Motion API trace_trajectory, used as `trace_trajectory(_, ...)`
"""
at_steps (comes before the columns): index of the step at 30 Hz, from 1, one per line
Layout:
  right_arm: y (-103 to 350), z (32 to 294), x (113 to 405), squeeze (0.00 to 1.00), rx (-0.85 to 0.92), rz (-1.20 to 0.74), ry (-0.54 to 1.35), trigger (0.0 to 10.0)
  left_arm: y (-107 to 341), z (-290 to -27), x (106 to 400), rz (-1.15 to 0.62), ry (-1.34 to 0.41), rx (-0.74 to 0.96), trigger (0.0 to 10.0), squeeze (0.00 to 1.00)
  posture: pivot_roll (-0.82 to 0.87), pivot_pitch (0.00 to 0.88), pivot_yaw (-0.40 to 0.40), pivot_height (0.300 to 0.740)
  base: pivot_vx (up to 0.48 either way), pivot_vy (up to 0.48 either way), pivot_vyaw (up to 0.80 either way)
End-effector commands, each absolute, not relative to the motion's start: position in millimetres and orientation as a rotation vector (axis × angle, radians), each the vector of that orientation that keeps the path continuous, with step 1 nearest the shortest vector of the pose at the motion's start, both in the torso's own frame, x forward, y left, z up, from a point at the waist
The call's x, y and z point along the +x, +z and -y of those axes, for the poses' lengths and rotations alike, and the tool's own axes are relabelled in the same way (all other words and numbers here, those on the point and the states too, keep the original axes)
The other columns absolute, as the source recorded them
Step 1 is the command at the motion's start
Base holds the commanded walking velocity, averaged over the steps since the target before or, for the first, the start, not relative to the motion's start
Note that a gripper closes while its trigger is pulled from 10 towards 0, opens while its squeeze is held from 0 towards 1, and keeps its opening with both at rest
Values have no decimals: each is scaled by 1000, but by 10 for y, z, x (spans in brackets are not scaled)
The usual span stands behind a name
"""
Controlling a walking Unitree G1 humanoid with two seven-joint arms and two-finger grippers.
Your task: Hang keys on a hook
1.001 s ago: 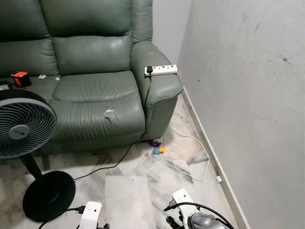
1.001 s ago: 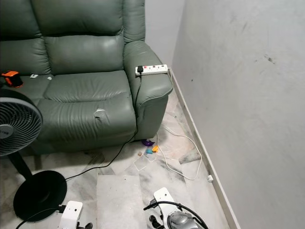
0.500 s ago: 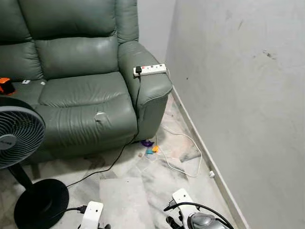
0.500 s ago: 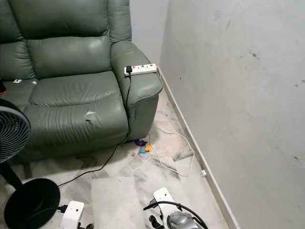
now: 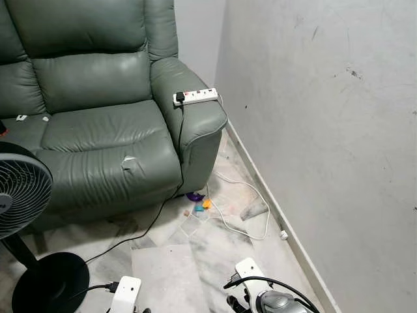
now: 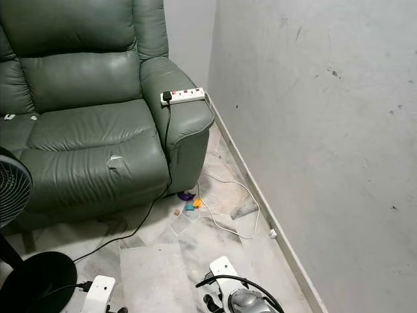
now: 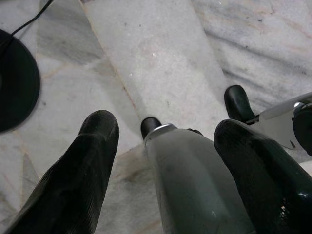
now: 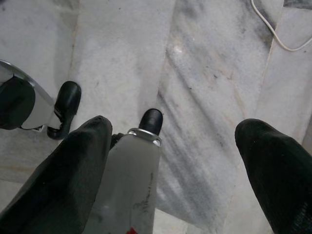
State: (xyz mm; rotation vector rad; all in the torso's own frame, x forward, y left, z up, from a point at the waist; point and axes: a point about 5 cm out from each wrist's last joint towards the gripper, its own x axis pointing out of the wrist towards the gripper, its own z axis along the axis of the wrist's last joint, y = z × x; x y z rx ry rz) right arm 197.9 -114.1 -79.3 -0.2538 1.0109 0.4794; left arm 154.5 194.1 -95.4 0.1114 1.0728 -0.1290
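Note:
Both arms hang low over the marble floor (image 5: 195,248). My left gripper (image 7: 166,126) is open, its two black fingers (image 7: 92,161) spread wide with nothing held, and one of my legs shows beyond them. My right gripper (image 8: 178,129) is also open with nothing held, above grey-veined tiles. The white wrist housings of the left arm (image 5: 124,293) and right arm (image 5: 251,270) sit at the lower edge of the left eye view. A few small coloured bits (image 5: 201,203), purple, orange and teal, lie on the floor by the sofa's corner; I cannot tell what they are.
A green leather sofa (image 5: 98,130) fills the left, with a white power strip (image 5: 194,96) on its armrest. A standing fan (image 5: 19,202) is at the near left. A white cable (image 5: 244,208) loops beside the bare grey wall (image 5: 326,130) on the right.
The camera has turned to the right, so the sofa and fan have slid left and more of the wall shows. Both arms hang as before.

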Motion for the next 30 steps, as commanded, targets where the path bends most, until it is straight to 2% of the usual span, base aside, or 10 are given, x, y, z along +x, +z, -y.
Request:
trace_trajectory(1,-807,1164,1957,0,-256,-1024,471,10000,-974,-1931,1499,-1090,-130,112,10000,0,60,71,-77,740,0,0,-769)
trace_trajectory(30,-822,1163,1928,0,-252,-1032,469,10000,-978,-1920,1483,-1089,-170,123,10000,0,58,69,-75,740,0,0,-770)
